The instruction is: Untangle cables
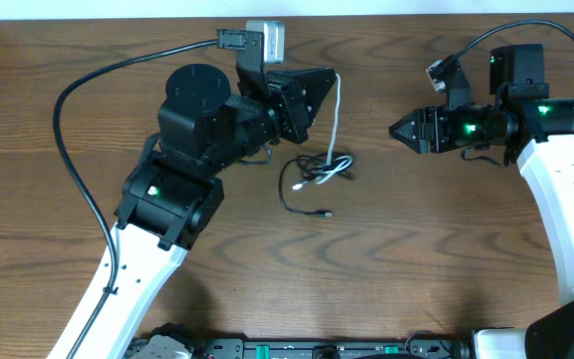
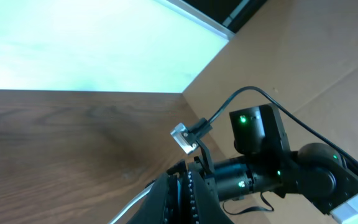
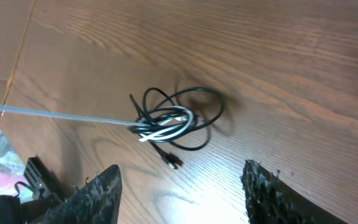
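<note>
The white cable (image 1: 335,120) runs from my left gripper (image 1: 319,92) down to a small tangle on the table, where it is wound with the black cable (image 1: 293,189). The left wrist view shows my left gripper (image 2: 188,183) shut, with the white cable (image 2: 135,202) coming out beside its fingers. In the right wrist view the tangle of black cable (image 3: 204,112) and white cable (image 3: 166,127) lies ahead, and a taut white strand leads off to the left. A black plug (image 3: 173,160) lies nearest. My right gripper (image 3: 179,174) is open and empty, and in the overhead view it (image 1: 395,130) sits right of the tangle.
A thick black arm cable (image 1: 78,90) loops over the left of the wooden table (image 1: 417,249). A small grey box (image 1: 267,38) is mounted on the left gripper. The other black plug end (image 1: 325,213) lies just in front of the tangle.
</note>
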Robot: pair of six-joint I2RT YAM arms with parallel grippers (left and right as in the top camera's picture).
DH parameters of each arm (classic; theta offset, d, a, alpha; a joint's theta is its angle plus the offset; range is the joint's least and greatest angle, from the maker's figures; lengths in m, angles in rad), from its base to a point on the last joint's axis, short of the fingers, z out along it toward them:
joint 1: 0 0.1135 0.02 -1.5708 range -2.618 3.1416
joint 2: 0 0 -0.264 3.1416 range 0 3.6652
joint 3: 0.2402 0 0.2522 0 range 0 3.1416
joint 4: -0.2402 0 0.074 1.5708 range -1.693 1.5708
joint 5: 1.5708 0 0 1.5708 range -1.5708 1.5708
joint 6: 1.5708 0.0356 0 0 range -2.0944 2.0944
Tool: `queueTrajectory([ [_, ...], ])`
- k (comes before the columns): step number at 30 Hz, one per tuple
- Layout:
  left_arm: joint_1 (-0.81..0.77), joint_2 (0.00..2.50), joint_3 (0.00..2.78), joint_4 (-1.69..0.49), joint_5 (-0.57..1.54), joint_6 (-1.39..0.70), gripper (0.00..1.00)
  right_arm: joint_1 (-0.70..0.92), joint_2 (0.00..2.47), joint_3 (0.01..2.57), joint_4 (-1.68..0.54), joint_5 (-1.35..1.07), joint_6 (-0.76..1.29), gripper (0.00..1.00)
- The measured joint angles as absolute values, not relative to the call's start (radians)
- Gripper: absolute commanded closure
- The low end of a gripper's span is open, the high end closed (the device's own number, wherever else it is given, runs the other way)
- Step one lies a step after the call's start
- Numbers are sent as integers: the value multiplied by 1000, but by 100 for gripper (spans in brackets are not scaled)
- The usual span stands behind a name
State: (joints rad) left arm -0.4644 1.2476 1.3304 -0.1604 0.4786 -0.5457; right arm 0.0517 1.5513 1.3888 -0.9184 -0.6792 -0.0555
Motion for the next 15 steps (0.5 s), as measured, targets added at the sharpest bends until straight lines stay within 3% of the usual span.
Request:
queueTrajectory([
  [9,-464,1245,1331,-221,388,-550,93,57,1552,1389,-918,-664,-1,41],
  [15,-448,1250,1341,-496,247,-517,93,70,1584,1389,-922,-616,68,39],
])
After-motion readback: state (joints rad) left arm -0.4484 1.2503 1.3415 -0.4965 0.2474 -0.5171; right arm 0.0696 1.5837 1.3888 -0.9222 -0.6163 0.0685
